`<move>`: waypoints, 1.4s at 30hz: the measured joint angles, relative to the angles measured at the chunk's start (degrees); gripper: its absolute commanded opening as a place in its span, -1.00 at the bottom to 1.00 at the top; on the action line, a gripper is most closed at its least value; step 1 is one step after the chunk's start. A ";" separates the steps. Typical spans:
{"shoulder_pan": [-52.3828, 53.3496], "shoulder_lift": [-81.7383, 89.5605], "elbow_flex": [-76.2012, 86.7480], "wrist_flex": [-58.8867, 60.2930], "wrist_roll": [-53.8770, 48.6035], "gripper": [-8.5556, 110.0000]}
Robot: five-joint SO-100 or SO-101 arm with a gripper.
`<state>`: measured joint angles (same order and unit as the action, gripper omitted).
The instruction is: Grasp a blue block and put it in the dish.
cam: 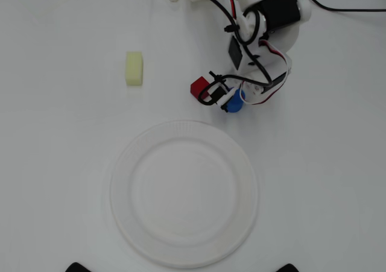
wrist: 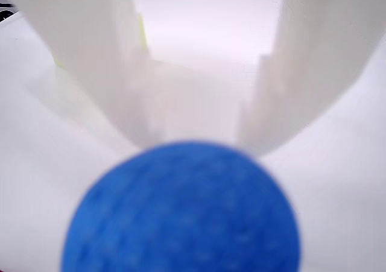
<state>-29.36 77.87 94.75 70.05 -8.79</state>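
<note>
The blue block (cam: 235, 105) is a small round blue piece just above the dish's upper right rim in the overhead view. My gripper (cam: 228, 99) sits over it and hides part of it. In the wrist view the blue block (wrist: 181, 215) fills the lower middle, blurred and very close. My gripper (wrist: 193, 140) meets it there, with one white finger (wrist: 90, 61) on the left and the other on the right, not yet closed on its sides. The dish (cam: 120, 187) is a large round white plate in the lower middle. It is empty.
A red cube (cam: 197, 88) stands right beside the gripper on its left in the overhead view. A pale yellow block (cam: 134, 68) lies at the upper left. The arm's body and cables (cam: 265, 18) fill the top right.
</note>
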 measured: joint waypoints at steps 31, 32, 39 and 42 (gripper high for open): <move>9.93 1.49 -0.09 3.25 -7.91 -0.41; 10.55 1.23 0.18 3.25 -7.91 -0.42; 10.63 0.88 1.05 3.25 -7.73 -0.45; 10.63 0.70 1.14 3.08 -7.29 -0.45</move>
<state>-18.72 78.57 95.89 73.12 -16.08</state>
